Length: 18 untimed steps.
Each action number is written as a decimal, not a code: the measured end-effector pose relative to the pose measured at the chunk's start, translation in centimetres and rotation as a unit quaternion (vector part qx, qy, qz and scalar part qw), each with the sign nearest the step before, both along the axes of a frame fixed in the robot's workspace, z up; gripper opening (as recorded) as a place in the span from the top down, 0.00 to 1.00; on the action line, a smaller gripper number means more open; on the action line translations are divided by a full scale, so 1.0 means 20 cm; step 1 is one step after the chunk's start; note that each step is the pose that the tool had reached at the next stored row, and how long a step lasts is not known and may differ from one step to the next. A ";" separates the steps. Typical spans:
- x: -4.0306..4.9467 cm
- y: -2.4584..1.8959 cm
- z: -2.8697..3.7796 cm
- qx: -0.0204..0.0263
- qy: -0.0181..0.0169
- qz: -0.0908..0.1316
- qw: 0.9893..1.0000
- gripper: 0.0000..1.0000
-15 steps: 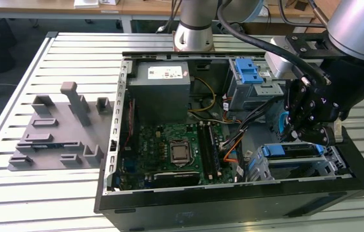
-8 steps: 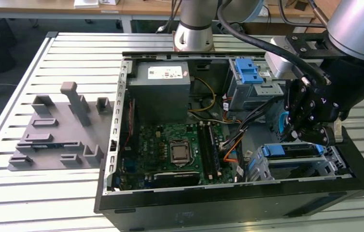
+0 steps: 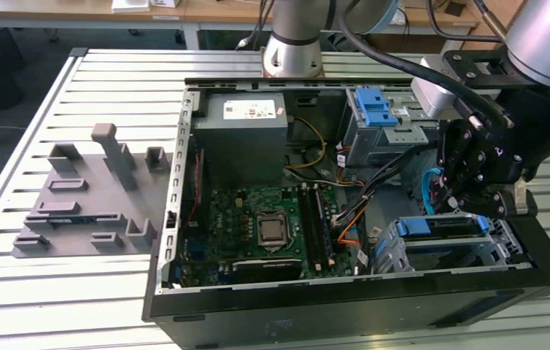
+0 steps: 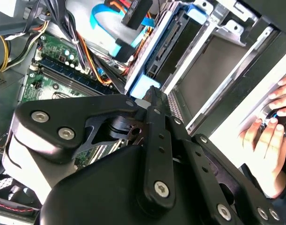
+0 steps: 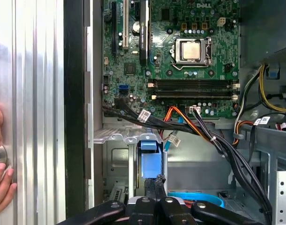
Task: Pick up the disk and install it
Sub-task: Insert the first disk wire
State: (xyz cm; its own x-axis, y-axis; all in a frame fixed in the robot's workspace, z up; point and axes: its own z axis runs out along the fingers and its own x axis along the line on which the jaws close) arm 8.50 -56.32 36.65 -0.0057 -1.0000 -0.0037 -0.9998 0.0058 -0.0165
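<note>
We judged the install step far along: the disk (image 5: 150, 161) sat in its cage (image 3: 450, 253), blue end outward. The gripper (image 5: 157, 179), fingers together, seemed to touch that end. Further seating would need a straight push along the bay. We left the print on the grey box's (image 3: 241, 138) sticker (image 3: 252, 111) unread.

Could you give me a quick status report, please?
End effector at the drive cage. Disk on edge in it. Cables close alongside; a hand beside the case.
</note>
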 end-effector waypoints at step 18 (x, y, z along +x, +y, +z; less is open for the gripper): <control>0.105 0.065 -0.003 0.000 0.000 0.000 1.000 0.89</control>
State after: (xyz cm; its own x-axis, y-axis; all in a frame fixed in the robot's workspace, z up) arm 10.61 -55.02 36.59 -0.0057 -1.0000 -0.0032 -0.9998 0.0058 -0.0164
